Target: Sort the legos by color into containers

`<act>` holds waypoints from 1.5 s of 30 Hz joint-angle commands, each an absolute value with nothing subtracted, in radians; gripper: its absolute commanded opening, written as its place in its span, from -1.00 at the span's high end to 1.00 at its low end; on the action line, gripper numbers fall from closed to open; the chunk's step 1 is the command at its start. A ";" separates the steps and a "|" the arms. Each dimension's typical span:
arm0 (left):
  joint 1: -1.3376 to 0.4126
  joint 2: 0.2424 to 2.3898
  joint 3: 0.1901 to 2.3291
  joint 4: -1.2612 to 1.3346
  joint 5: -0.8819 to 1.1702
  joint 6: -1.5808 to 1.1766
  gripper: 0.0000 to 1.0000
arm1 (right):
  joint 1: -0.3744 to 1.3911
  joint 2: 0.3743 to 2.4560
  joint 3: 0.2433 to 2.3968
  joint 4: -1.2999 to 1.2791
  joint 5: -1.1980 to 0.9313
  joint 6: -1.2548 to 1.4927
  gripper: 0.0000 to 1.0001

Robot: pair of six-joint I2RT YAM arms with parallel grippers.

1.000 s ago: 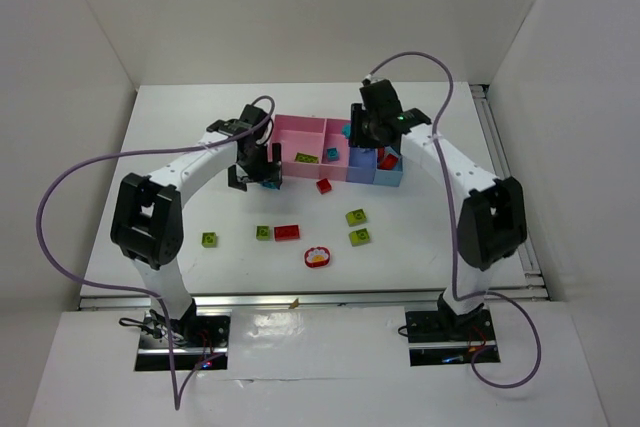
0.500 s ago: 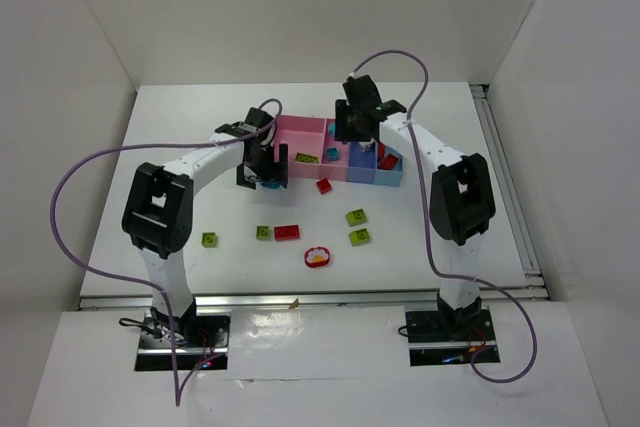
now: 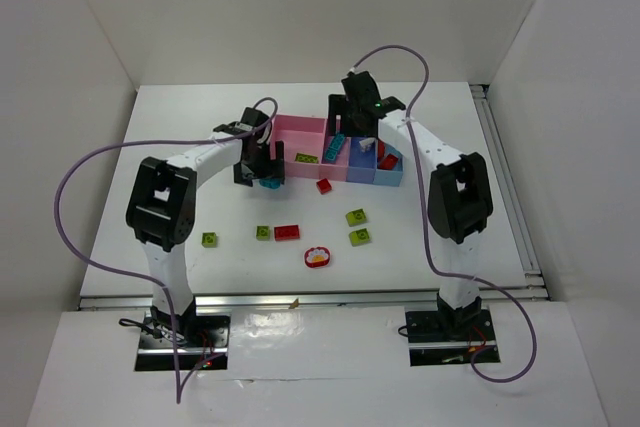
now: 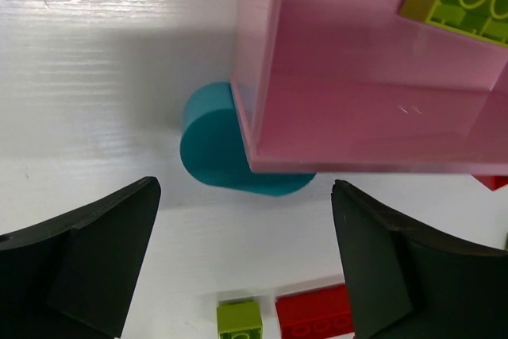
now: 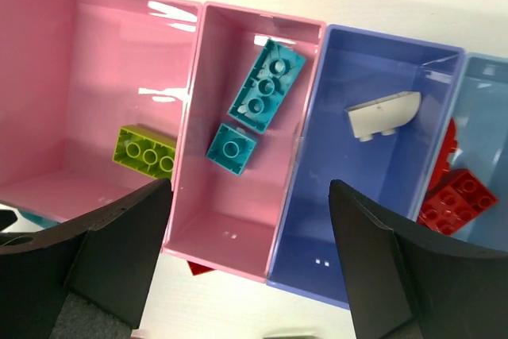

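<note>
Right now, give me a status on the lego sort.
Open, empty: left gripper, right gripper. Two teal bricks in narrow pink bin. Ahead of left gripper, teal piece at corner of wide pink bin.

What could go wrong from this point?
The teal piece lies tight against the corner of the wide pink bin, so the open left gripper may clamp the wall or shove it. The open right gripper hangs above the narrow pink bin and could clip a rim when moving off.

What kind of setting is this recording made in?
Probably a lab test cell: a white table boxed in by plain white panels, two robot arms bolted at its near edge, only toy bricks and sorting bins laid out.
</note>
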State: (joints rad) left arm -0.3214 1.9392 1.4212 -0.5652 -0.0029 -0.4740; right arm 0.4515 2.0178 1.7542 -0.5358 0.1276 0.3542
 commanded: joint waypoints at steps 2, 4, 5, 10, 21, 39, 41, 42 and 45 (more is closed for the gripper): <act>-0.318 1.983 1.466 -0.532 0.012 -0.456 -1.00 | 0.460 1.922 1.770 -0.535 0.202 0.339 -0.74; -0.318 1.999 1.480 -0.532 0.023 -0.456 -1.00 | 0.460 1.899 1.761 -0.545 0.202 0.339 -0.74; -0.318 2.012 1.489 -0.532 0.023 -0.446 -1.00 | 0.460 1.899 1.749 -0.545 0.215 0.339 -0.76; -0.318 2.022 1.490 -0.514 -0.014 -0.446 -0.66 | 0.460 1.879 1.724 -0.545 0.225 0.339 -0.76; -0.327 1.892 1.447 -0.564 -0.075 -0.446 -0.15 | 0.460 1.870 1.701 -0.545 0.236 0.339 -0.76; -0.520 1.978 1.951 -0.709 0.109 -0.370 -0.15 | 0.385 1.495 1.280 -0.604 0.327 0.430 -0.76; -0.520 2.043 2.041 -0.718 0.118 -0.391 -0.15 | 0.385 1.453 1.247 -0.644 0.348 0.449 -0.76; -0.520 2.106 2.066 -0.718 0.118 -0.391 -0.15 | 0.376 1.434 1.221 -0.658 0.348 0.449 -0.76; -0.520 2.184 2.150 -0.727 0.118 -0.403 -0.17 | 0.376 1.373 1.181 -0.710 0.348 0.469 -0.76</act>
